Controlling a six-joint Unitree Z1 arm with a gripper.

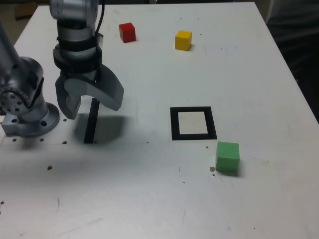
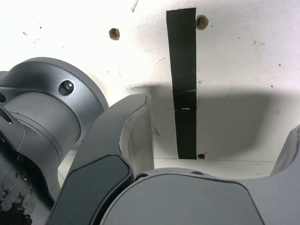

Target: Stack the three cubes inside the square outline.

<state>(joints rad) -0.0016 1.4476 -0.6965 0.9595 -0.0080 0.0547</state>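
So the biggest thing is the white table (image 1: 149, 199), which fills almost the whole exterior view. It has little dark specks and a few small holes in it.

Next comes the grey robot arm (image 1: 75, 30). It stands at the exterior view's left, and its round base (image 1: 30, 117) sits on the table by the edge. The arm points down at the table. At its end is the gripper (image 1: 90, 105), and its two grey fingers are spread wide apart. Nothing is between them. It hangs over a thin black strip (image 1: 91, 122) of tape stuck flat on the table. In the wrist view the same strip (image 2: 183, 84) runs straight between the two fingers, with a dark shadow across it.

Near the middle of the table is the square outline (image 1: 193, 123). It has a thick black border and a pale middle. No cube is inside it.

The green cube (image 1: 228, 157) sits just beside the square's near corner, toward the exterior view's right. It is the same size as the other two.

The yellow cube (image 1: 183, 40) is at the far side of the table, well apart from the square. The red cube (image 1: 127, 32) is at the far side too, to the yellow one's left in the exterior view.
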